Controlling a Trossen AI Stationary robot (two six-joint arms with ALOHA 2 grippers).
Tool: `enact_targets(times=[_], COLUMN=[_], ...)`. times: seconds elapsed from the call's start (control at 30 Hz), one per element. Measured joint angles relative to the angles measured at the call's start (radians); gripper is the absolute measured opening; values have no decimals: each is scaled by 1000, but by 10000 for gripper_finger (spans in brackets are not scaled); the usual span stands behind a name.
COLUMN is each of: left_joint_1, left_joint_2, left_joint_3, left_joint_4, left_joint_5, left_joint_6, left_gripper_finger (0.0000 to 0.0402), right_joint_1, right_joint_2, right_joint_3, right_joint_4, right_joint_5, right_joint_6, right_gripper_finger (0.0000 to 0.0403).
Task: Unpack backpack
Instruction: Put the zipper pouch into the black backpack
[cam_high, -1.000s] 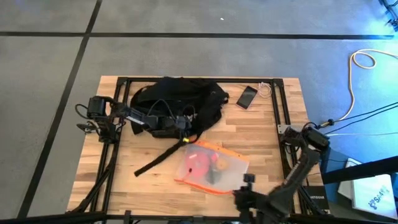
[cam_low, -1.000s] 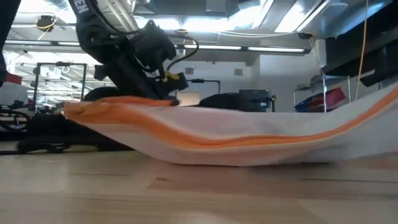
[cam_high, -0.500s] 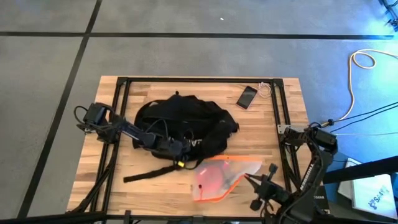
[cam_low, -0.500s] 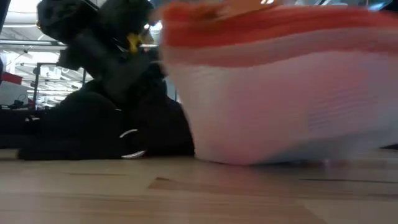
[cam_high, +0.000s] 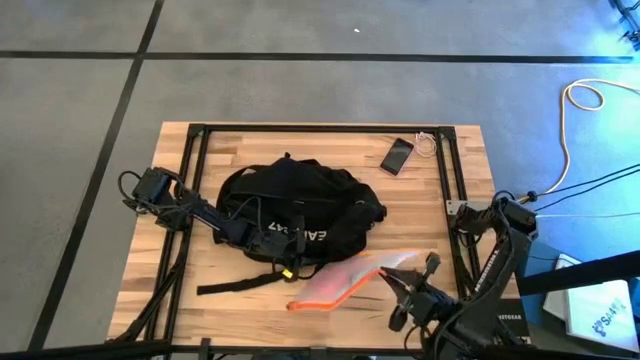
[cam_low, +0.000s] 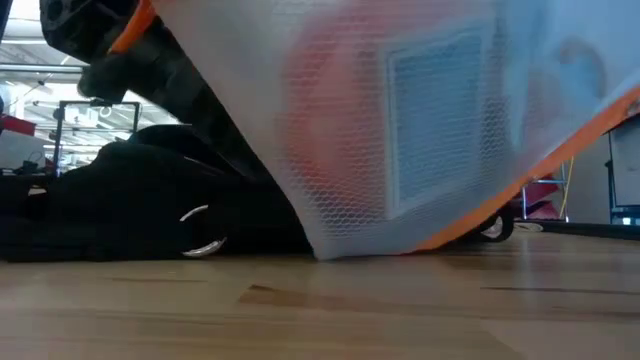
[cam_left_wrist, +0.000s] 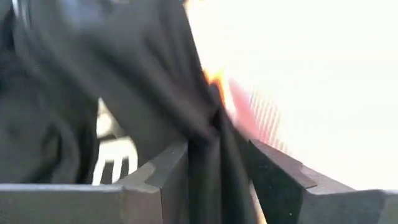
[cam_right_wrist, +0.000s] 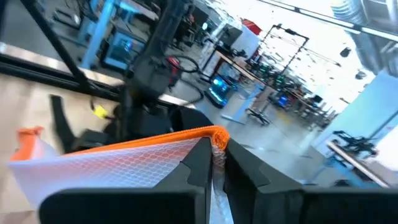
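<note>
Wooden tabletop (cam_high: 420, 215): right claw (cam_high: 424, 264), clamped on the translucent orange-trimmed mesh pouch (cam_high: 345, 280), is lifting it off the table beside the black fabric backpack (cam_high: 300, 205), whose fabric left claw (cam_high: 287, 268) pinches; one item to pack.

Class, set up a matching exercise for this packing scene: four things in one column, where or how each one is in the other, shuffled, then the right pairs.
1. backpack
2. mesh pouch
3. phone
4. left pincer

A. lies flat near the table's far right corner
B. pinching black fabric at the backpack's near edge
C. held lifted by the right pincer
D. sits mid-table

Pairs: 1-D, 2-C, 3-A, 4-B
</note>
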Motion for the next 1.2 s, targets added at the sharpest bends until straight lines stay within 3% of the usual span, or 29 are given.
enact_targets(times=[0.27,0.5,0.6,0.73,0.9,1.03,1.2], left_joint_1=[10,0,-30,-59,-46,-16,10], left_joint_2=[-45,-320,-452,-603,-708,-729,-725], left_joint_3=[4,6,7,7,7,7,5], left_joint_4=[243,210,102,-154,-555,-825,-953], left_joint_5=[-2,11,-41,-295,-595,-616,-603], left_joint_6=[257,336,423,514,457,361,428], left_gripper_finger=[150,150,150,150,150,150,155], right_joint_1=[-96,-193,-240,-303,-391,-454,-507], right_joint_2=[-69,-110,-110,-109,-109,-108,-108], right_joint_3=[146,340,419,502,610,657,696], right_joint_4=[1,-1,2,5,172,468,750], right_joint_5=[20,77,77,60,-102,-249,-373], right_joint_6=[-174,-251,-303,-365,-718,-1110,-1426], right_gripper_finger=[14,14,14,14,14,14,14])
